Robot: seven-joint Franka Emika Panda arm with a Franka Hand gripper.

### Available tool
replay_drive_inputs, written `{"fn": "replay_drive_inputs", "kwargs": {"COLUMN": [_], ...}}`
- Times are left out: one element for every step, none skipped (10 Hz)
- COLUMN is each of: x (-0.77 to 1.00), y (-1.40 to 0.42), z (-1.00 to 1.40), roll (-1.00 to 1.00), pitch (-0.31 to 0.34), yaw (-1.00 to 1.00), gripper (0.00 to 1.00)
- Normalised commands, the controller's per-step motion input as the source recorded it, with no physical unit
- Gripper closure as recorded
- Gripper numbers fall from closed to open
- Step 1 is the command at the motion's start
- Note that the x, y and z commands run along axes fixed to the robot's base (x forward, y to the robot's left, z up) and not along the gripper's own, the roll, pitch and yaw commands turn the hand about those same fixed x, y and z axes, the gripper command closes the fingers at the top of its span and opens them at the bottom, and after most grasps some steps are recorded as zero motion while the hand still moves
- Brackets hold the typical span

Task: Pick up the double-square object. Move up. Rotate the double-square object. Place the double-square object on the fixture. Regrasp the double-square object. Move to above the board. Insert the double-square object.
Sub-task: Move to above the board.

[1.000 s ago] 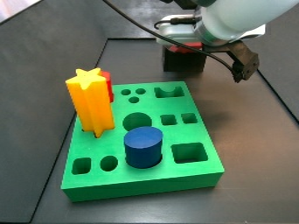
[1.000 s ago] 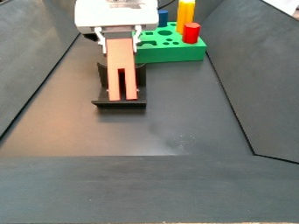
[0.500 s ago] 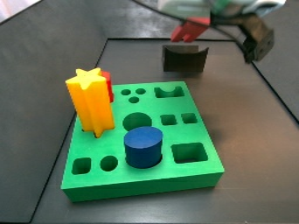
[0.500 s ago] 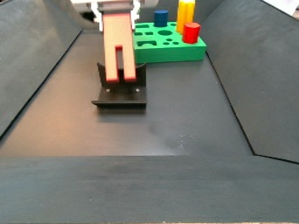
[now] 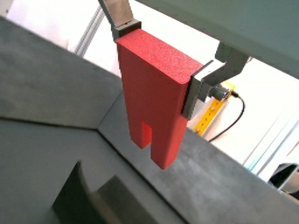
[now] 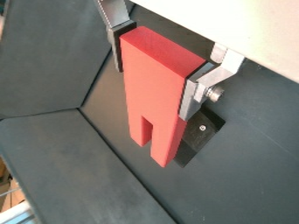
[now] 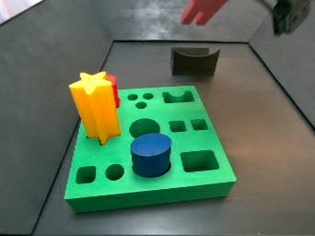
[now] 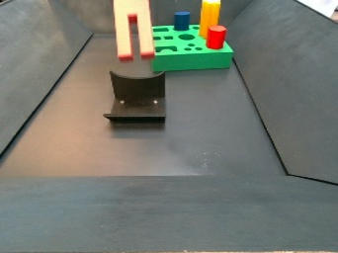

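The double-square object (image 5: 156, 96) is clamped between the 2 silver fingers (image 5: 208, 80) of the gripper (image 6: 163, 63), which grips its solid end while the 2 slotted legs hang free below. In both wrist views it is seen lifted clear of the dark floor. In a side view its legs (image 8: 129, 32) hang above the fixture (image 8: 136, 95), not touching it; the gripper itself is cut off by the frame edge there. In a side view only a blurred red tip (image 7: 204, 10) appears, probably the same piece, above the fixture (image 7: 193, 62). The board (image 7: 147, 147) lies nearby, carrying a yellow star prism (image 7: 94, 108) and a blue cylinder (image 7: 151, 154).
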Motion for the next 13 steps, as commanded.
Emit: {"fn": "replay_drive_inputs", "kwargs": {"x": [0.04, 0.03, 0.03, 0.02, 0.02, -0.73, -0.73, -0.81, -0.84, -0.87, -0.84, -0.59, -0.31], "y": [-0.09, -0.06, -0.04, -0.03, -0.03, -1.0, -1.0, -1.0, -1.0, -1.0, -0.91, -0.6, -0.26], "z": [1.0, 0.77, 0.6, 0.38, 0.27, 0.33, 0.33, 0.36, 0.34, 0.36, 0.33, 0.21, 0.1], "roll": [-0.01, -0.02, -0.02, -0.02, -0.02, -1.0, -1.0, -1.0, -1.0, -1.0, -1.0, -1.0, -1.0], "pitch": [0.078, 0.057, 0.047, 0.04, 0.04, -0.09, -0.095, -0.119, -0.126, -0.129, -0.127, -0.122, -0.108], "yaw": [0.14, 0.13, 0.11, 0.09, 0.09, -0.09, -0.1, -0.1, -0.11, -0.12, -0.12, -0.13, -0.14], "gripper": [1.0, 1.0, 1.0, 1.0, 1.0, 1.0, 1.0, 1.0, 1.0, 1.0, 1.0, 1.0, 1.0]}}
